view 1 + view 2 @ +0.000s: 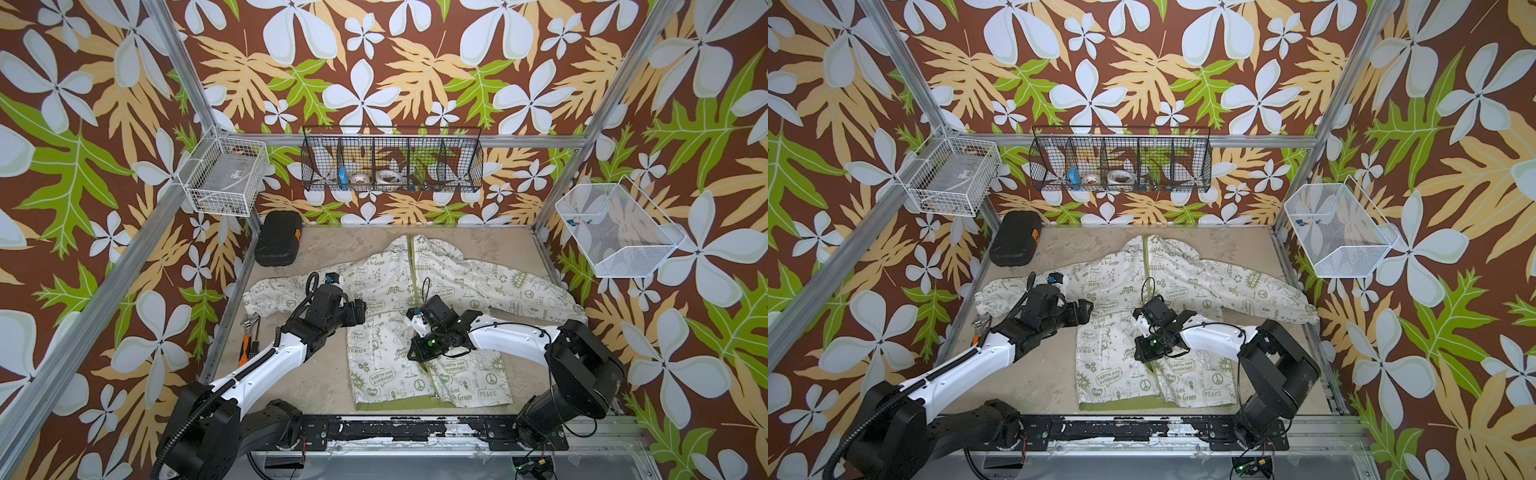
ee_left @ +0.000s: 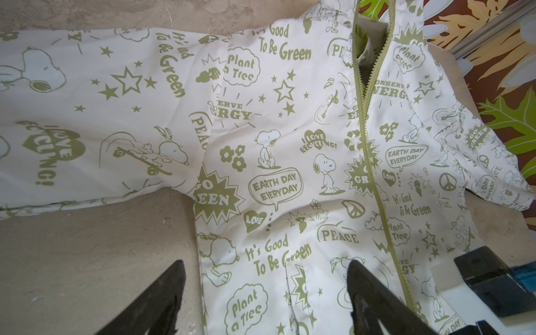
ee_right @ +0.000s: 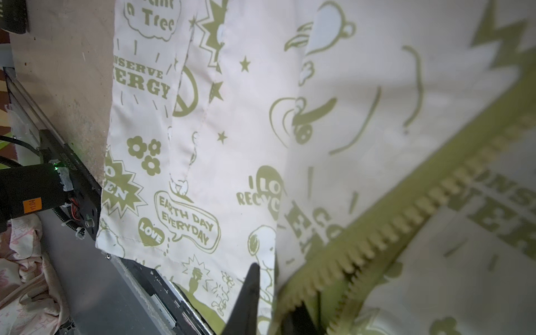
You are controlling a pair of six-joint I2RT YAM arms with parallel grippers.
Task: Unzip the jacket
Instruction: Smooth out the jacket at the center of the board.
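The cream jacket with olive-green prints lies flat on the table, hood to the back, hem at the front edge. Its olive zipper gapes at the neck and is closed further down. My right gripper sits on the zipper line in the jacket's lower half, shut on a raised fold of the zipper edge. My left gripper hovers open above the jacket's side panel, holding nothing.
A black case stands at the table's back left corner. A wrench and a screwdriver lie along the left edge. Wire baskets hang on the back wall, left frame and right frame.
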